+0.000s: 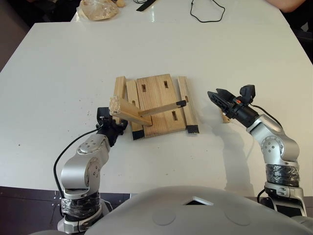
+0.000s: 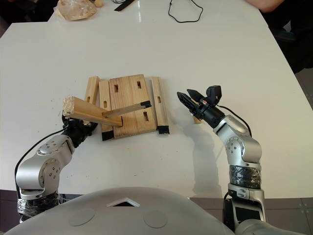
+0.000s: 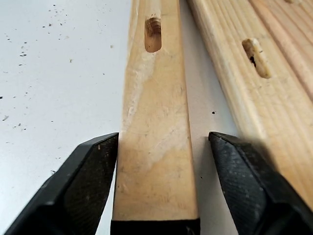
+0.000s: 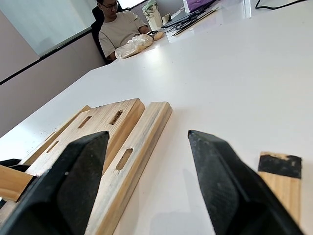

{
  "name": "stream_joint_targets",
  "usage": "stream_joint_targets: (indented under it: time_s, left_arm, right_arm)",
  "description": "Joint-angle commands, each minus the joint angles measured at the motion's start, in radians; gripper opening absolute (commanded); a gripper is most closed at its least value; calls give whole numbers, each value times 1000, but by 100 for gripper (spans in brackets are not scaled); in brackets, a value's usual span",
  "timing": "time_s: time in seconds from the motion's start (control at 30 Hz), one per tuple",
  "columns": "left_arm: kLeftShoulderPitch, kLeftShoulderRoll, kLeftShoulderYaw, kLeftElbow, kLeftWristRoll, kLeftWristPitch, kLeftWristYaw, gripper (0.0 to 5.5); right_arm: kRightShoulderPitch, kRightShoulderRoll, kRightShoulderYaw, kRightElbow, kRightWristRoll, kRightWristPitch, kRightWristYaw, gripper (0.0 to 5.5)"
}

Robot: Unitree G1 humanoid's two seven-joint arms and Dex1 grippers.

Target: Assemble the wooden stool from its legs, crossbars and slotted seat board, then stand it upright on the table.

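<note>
White table carries everything. Nearest, the left gripper has its jaws open astride the black-capped end of a flat leg, just beside the slotted seat board lying flat mid-table. Another leg, joined to a crossbar, slants above them. Right of the board, the right gripper hovers with jaws wide, near a short black-tipped piece. Farther off lie a bag and a cable.

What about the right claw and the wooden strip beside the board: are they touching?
Apart. The left eye view shows bare table between the open right claw and the wooden strip, which lies flat beside the board's right edge.
</note>
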Motion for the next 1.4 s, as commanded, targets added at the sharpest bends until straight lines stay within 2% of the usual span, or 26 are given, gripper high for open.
stream_joint_targets:
  time_s: [0.03, 0.17, 0.43, 0.6, 0.7, 0.8, 0.83, 0.9, 1.0, 1.13, 1.3, 1.4]
  left_arm:
    - [-35, 63, 29, 30, -8, 73, -43, 331]
    - [-22, 62, 20, 38, -4, 104, -51, 331]
    - [-57, 53, 2, 114, 7, 111, -54, 211]
    - [-42, 55, 28, 151, 45, 53, -35, 201]
    - [-239, 43, 143, 274, 42, -81, 6, 201]
    - [-649, 64, 354, 534, -119, -256, -16, 201]
    - [-785, 76, 421, 593, -228, -268, -76, 201]
    - [-940, 113, 470, 614, -415, -257, -251, 201]
    - [-938, 213, 412, 515, -593, -224, -597, 201]
    - [-828, 346, 344, 470, -651, -246, -936, 201]
    - [-805, 447, 266, 501, -599, -331, -1159, 201]
    - [-794, 467, 206, 494, -585, -368, -1257, 201]
  right_arm:
    - [9, 11, -4, -18, 0, -9, -15, 295]
    - [13, 28, 2, -18, -6, -18, -26, 295]
    - [-19, 68, -14, 14, -27, -56, -97, 295]
    - [-103, 64, -73, 57, -20, -85, -144, 295]
    - [-191, 65, -76, 53, -49, -121, -177, 295]
    - [-382, 75, -37, 92, -53, -118, -180, 295]
    - [-455, 73, -7, 104, -54, -95, -164, 295]
    - [-558, 70, 33, 95, -17, -46, -106, 295]
    - [-650, 67, 30, -14, 187, 68, 8, 295]
    - [-680, 40, -19, -130, 424, 177, 58, 295]
    - [-680, 23, -22, -178, 553, 246, 50, 359]
    - [-690, 25, 1, -169, 582, 276, 42, 362]
